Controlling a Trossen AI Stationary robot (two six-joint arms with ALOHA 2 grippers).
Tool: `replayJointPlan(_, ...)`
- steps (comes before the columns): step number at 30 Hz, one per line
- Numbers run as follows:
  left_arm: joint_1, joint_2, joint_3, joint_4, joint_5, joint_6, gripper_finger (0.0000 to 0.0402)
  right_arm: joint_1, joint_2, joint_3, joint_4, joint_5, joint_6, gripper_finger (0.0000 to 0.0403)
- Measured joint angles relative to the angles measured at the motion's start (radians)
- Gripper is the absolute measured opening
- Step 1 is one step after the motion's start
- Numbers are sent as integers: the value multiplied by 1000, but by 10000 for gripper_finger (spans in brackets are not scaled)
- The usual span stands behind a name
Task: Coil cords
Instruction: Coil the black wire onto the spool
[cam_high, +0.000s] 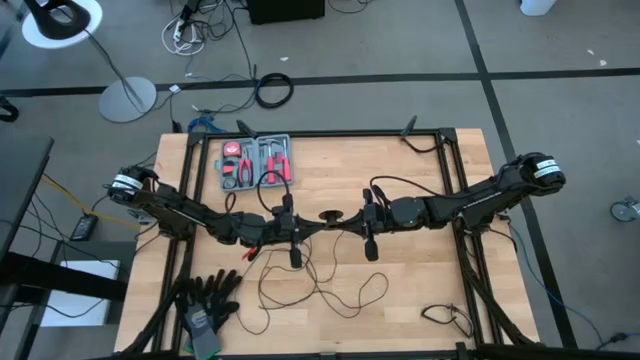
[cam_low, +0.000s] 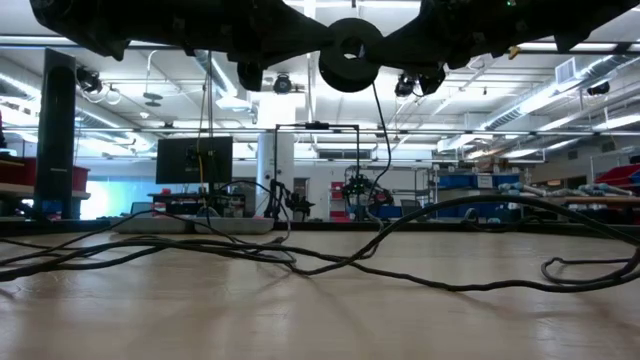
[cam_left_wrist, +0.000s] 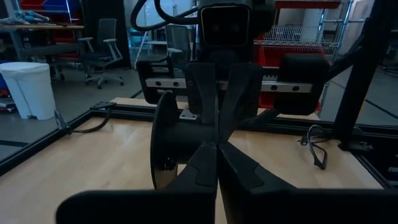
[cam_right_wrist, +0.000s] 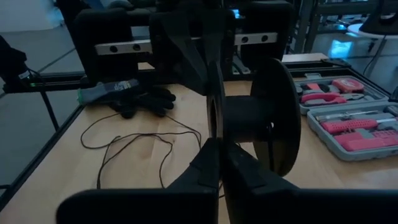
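Wooden desk (cam_high: 420, 300) carries the cord (cam_high: 330, 290) sprawled loose toward 6 o'clock. At centre we find the left hand (cam_high: 300, 222) and right hand (cam_high: 355, 216), both pinching the spool (cam_high: 328, 215) aloft. We judge winding not begun; next, draw wire onto it.

From my low view both dark arms are cut off at the top; the black plastic spool (cam_low: 350, 55) hides where they grip it; the thin black wire (cam_low: 420, 275) runs off both sides.
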Motion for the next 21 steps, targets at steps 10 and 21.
replayJointPlan(10, 0, 0, 1, 0, 0, 1, 73, 0, 0, 0, -4, 2, 0, 1)
replayJointPlan(21, -2, -2, 1, 0, 45, 4, 122, 19, 0, 1, -42, 4, 30, 1)
